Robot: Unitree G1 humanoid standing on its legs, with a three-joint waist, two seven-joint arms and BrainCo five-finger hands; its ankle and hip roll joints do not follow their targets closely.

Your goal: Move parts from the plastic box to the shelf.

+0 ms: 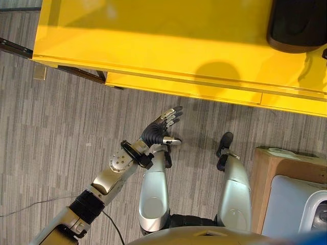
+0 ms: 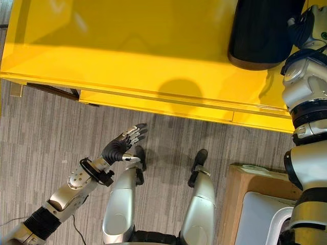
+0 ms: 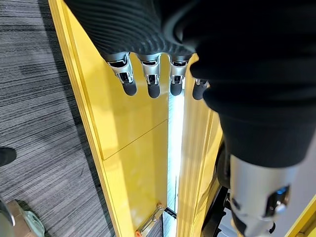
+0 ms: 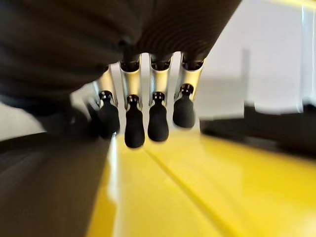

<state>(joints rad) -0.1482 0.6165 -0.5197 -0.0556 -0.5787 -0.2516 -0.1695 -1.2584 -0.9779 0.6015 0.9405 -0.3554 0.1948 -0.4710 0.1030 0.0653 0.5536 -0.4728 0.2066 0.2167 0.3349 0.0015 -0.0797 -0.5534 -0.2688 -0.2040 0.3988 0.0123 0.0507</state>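
Note:
A black plastic box [image 2: 263,33] stands on the far right of the yellow shelf top [image 1: 153,41]; its contents are hidden. My left hand [image 1: 162,126] hovers low over the carpet in front of the shelf's front edge, fingers [image 3: 150,79] straight and nothing in them. My right hand [image 2: 305,23] is raised at the right end of the shelf, right beside the black box. In the right wrist view its fingers [image 4: 143,118] hang relaxed above the yellow surface and hold nothing.
A brown carton [image 1: 265,178] with a white object [image 1: 299,204] in it stands on the floor at the lower right. Grey carpet [image 1: 61,112] spreads before the shelf. Dark brackets [image 1: 82,74] show under the shelf's left end.

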